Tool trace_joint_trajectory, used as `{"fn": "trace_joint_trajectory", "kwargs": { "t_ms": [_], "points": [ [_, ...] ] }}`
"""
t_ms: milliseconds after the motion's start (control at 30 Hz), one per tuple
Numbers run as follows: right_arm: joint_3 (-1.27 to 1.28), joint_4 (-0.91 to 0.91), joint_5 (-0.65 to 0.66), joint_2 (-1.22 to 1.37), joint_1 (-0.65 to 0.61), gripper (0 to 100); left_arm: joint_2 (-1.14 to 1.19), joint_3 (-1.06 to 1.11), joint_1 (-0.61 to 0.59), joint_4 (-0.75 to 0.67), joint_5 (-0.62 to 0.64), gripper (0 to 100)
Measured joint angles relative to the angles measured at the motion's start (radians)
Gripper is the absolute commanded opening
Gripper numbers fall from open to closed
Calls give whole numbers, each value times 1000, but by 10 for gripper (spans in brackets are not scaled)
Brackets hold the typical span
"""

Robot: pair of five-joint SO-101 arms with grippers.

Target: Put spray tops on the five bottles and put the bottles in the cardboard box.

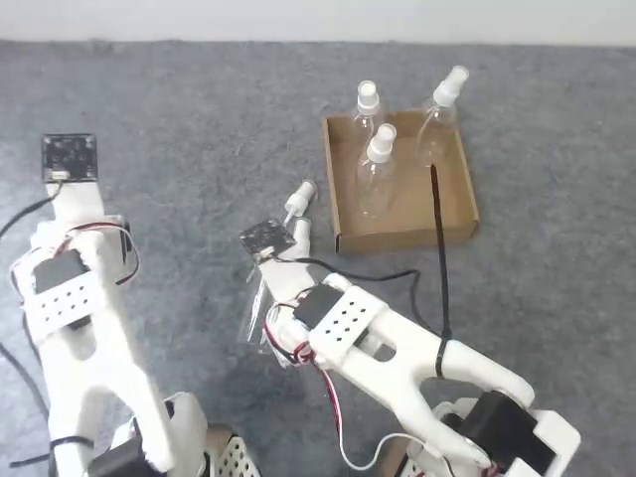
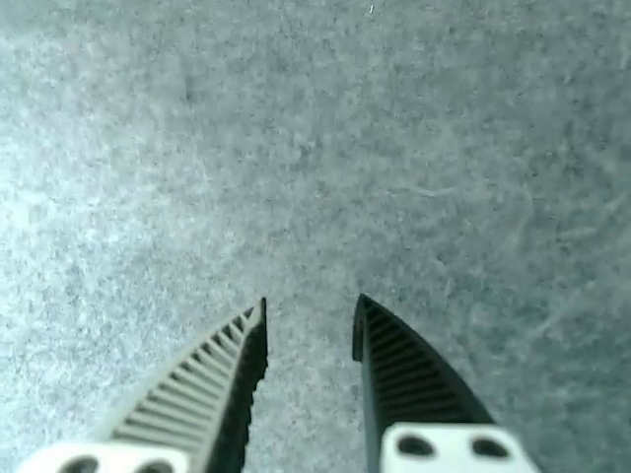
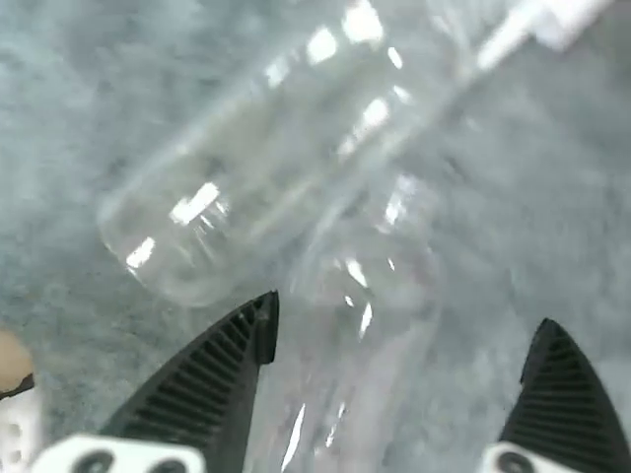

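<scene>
The cardboard box sits at the back right of the grey carpet, with three capped clear bottles inside it. Two more clear bottles lie on the carpet left of the box, under the right arm's wrist. One has a loose white spray top near it; its body lies just beyond the fingers and its neck points away. The other bottle lies between the fingers of my open right gripper. My left gripper hangs open over bare carpet, holding nothing.
The left arm stands at the left side, far from the box. A black cable runs from the right arm across the box's front wall. Grey carpet covers the whole table.
</scene>
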Motion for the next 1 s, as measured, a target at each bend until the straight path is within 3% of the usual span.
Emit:
{"fn": "trace_joint_trajectory", "kwargs": {
  "t_ms": [233,367,533,633,733,867,1000],
  "points": [
    [0,109,-61,0,0,1,0,-3,35,0,0,136],
    [0,117,-64,0,20,17,6,-3,40,0,0,136],
    [0,138,6,-8,147,6,6,-3,49,38,0,136],
    [0,186,110,-86,262,6,6,-3,58,41,0,136],
    [0,281,310,-224,351,6,6,-3,72,41,0,136],
    [-57,497,586,-430,439,6,6,-3,97,57,11,136],
    [-137,694,755,-586,611,6,9,-15,169,104,20,137]
  ]
}}
